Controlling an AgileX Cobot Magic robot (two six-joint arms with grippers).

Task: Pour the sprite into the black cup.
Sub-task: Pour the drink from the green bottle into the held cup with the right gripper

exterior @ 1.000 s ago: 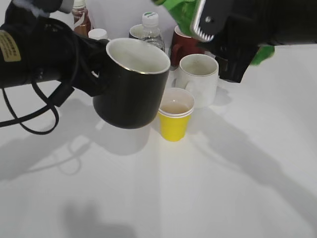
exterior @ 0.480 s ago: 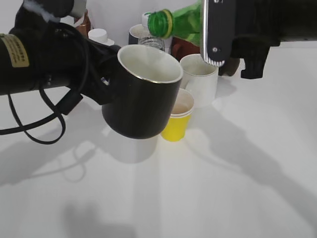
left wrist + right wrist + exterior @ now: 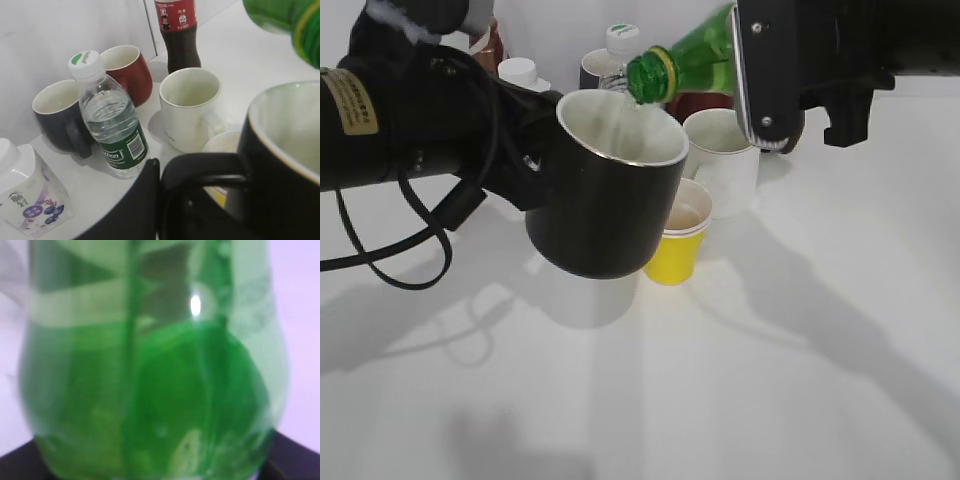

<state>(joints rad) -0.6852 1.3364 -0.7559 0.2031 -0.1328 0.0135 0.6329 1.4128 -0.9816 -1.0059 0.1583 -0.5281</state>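
The black cup (image 3: 605, 210) hangs in the air at centre left, tilted, white inside showing. My left gripper (image 3: 525, 150) is shut on its handle; the left wrist view shows the black loop handle (image 3: 205, 167) in the jaws and the cup (image 3: 285, 165) at the right. The green sprite bottle (image 3: 685, 62) is tipped neck-down to the left, its mouth just over the cup's far rim. My right gripper (image 3: 765, 70) is shut on its body. The right wrist view is filled by the green bottle (image 3: 155, 390); it also shows in the left wrist view (image 3: 290, 20).
On the white table behind the cup stand a yellow paper cup (image 3: 675, 240), a white mug (image 3: 725, 160), a dark red mug (image 3: 127, 70), a dark mug (image 3: 57, 117), a clear water bottle (image 3: 110, 120), a cola bottle (image 3: 177, 30) and a small white carton (image 3: 25, 195).
The left arm shifted the cup slightly right, then held still. The right arm swung the bottle down and tipped it until its mouth reached the cup's rim.
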